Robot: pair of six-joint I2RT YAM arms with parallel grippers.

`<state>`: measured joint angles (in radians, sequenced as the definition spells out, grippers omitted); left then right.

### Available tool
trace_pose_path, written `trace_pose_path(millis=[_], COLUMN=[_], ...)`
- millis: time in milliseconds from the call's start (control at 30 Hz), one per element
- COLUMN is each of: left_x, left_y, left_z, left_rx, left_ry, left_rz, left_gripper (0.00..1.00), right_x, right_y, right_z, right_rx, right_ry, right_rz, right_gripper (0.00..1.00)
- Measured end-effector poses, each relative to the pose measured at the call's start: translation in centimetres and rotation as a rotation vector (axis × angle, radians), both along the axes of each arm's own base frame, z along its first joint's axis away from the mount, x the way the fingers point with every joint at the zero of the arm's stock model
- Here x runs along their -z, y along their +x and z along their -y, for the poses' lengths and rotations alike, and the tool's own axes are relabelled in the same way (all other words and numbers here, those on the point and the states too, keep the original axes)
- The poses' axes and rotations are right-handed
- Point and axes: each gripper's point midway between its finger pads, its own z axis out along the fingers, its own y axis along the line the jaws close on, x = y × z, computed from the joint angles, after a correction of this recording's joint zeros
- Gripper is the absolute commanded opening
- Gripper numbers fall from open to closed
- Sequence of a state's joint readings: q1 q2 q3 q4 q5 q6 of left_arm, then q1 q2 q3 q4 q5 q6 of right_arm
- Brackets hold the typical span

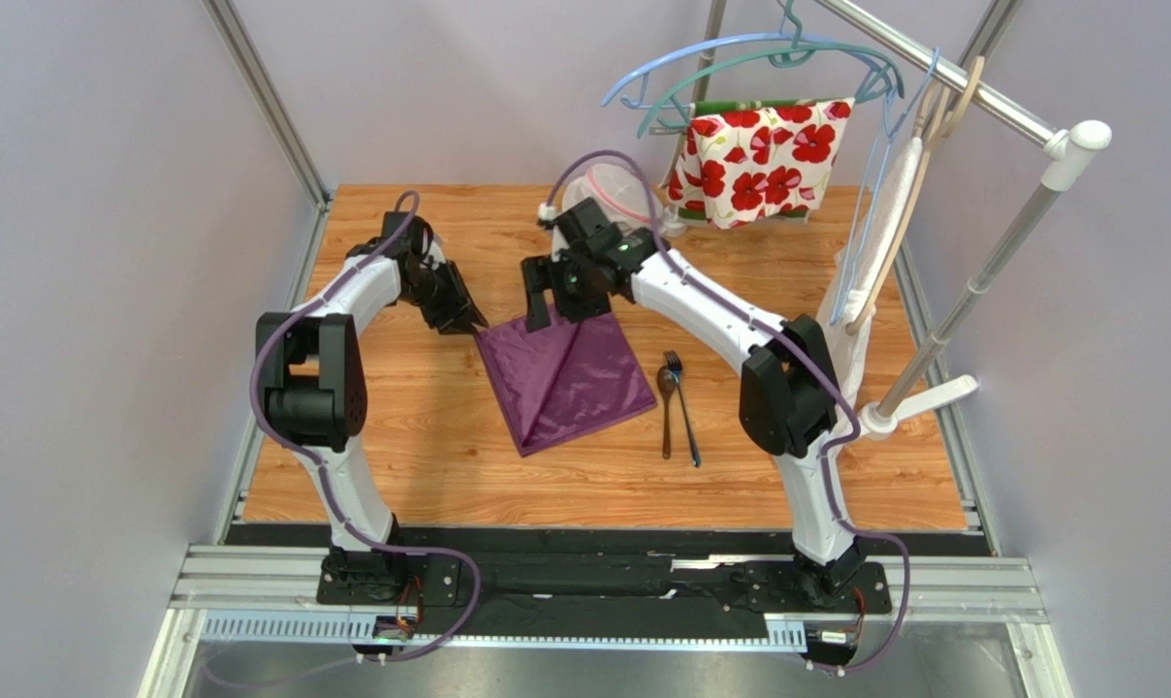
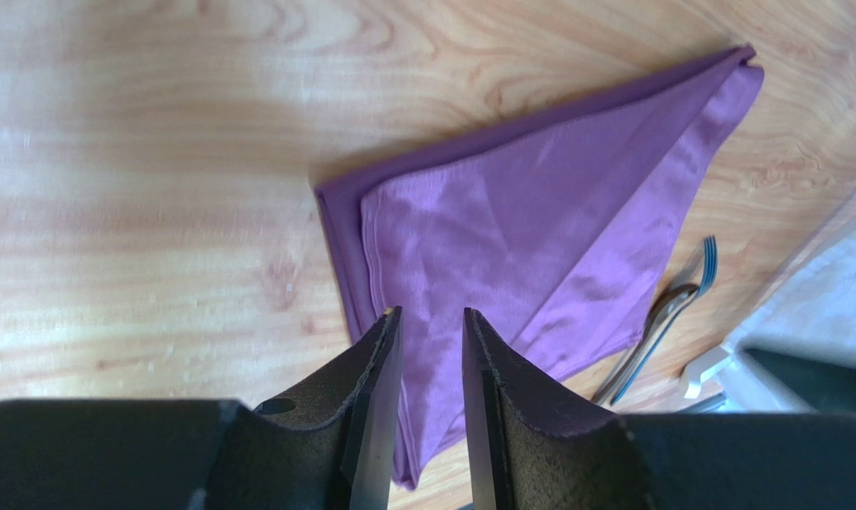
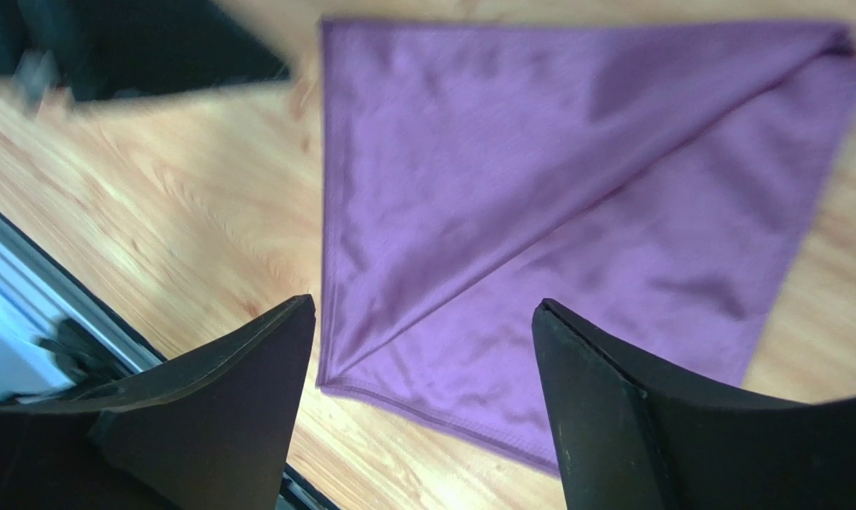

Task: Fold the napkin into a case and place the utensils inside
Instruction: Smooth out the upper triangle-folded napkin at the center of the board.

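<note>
Napkin (image 1: 570, 381), one, lay folded on table (image 1: 402, 466); two utensils, spoon (image 1: 666, 390) and fork (image 1: 686, 429), lay beside. Left gripper (image 2: 429, 316) stood narrowly parted, empty; right gripper (image 3: 422, 308) gaped wide, empty.

The top camera sits high behind my bases, looking down over the whole table (image 1: 402, 451). Each wrist camera peers close past my left gripper (image 2: 430, 311) or my right gripper (image 3: 424, 302) at the napkin (image 1: 565, 381), which all three views share. The utensils (image 2: 669, 308) show only from top and left wrist.

Bright, even light; the overhead view is sharp. Wrist views blur slightly; glare whitens the tabletop (image 2: 113, 159), and the napkin (image 2: 528, 244) shines.
</note>
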<state>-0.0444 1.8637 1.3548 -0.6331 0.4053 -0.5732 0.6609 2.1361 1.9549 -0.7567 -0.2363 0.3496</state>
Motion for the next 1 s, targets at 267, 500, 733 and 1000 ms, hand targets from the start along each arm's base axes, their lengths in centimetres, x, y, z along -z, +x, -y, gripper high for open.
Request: trace_pose_path(millis=[267,500,733,1000], left_x=[1.2,1.6,1.9,2.4], left_y=[1.4,1.4,1.2,0.8], left_z=[-0.4,-1.6,-1.8,-1.1], left_rx=[-0.001,-0.022,-0.025,0.001], left_ry=[0.033,0.103,0.146,0.251], left_rz=[-0.051,-0.078,-0.083,-0.1], left_gripper=[0.38,0.48,0.48,0.48], right_x=[2.5,4.3,4.5,4.4], right_y=[-8.2,-9.2,-9.6,-10.6], right_z=[-2.8,-1.1,-1.1,-1.9], right_rx=[-0.166,-0.163,-0.166,-0.186], right_ry=[-0.244,-0.321,-0.318,-0.293], right_rz=[0.09,0.057,0.042,0.018], right_gripper=[0.82,0.96,0.97,0.95])
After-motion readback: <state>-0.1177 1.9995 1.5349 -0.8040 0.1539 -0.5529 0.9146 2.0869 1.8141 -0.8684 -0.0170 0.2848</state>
